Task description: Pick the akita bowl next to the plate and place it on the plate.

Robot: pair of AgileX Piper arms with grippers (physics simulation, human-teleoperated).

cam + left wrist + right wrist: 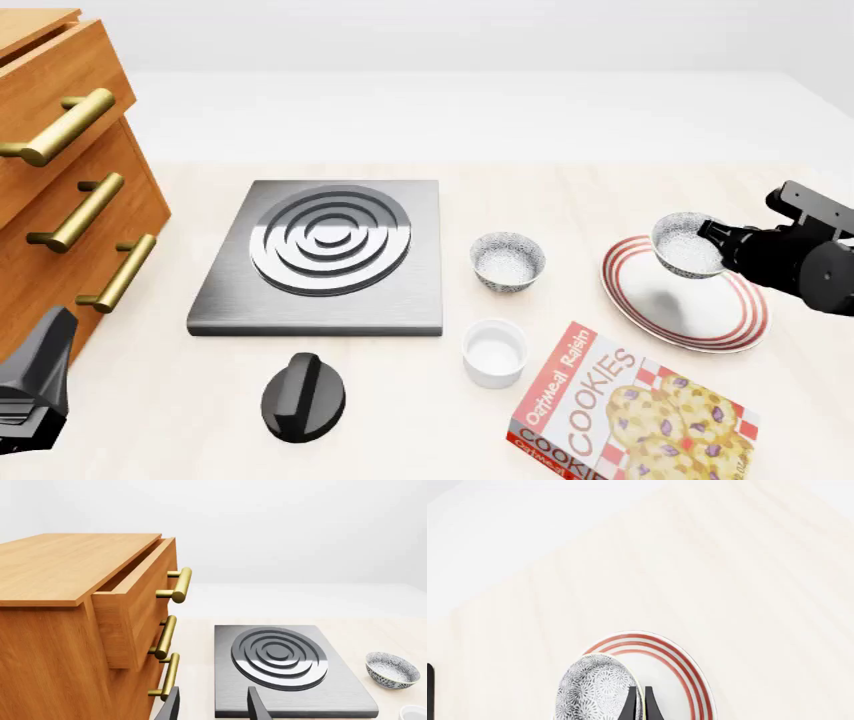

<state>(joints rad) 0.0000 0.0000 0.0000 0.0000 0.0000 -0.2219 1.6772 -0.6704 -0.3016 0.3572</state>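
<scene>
The akita bowl (685,243), speckled grey-black outside and inside, hangs tilted just above the far left part of the red-ringed plate (694,310). My right gripper (713,240) is shut on its rim from the right. In the right wrist view the fingers (630,703) pinch the rim of the bowl (594,690) with the plate (677,675) behind it. My left gripper (213,709) is open and holds nothing, low at the near left (34,390) beside the cabinet.
A look-alike speckled bowl (507,260) stands between the stove plate (327,255) and the red-ringed plate. A white ramekin (494,352), a cookie box (627,415) and a black knob (304,397) lie nearer. A wooden cabinet (67,180) with brass handles fills the left.
</scene>
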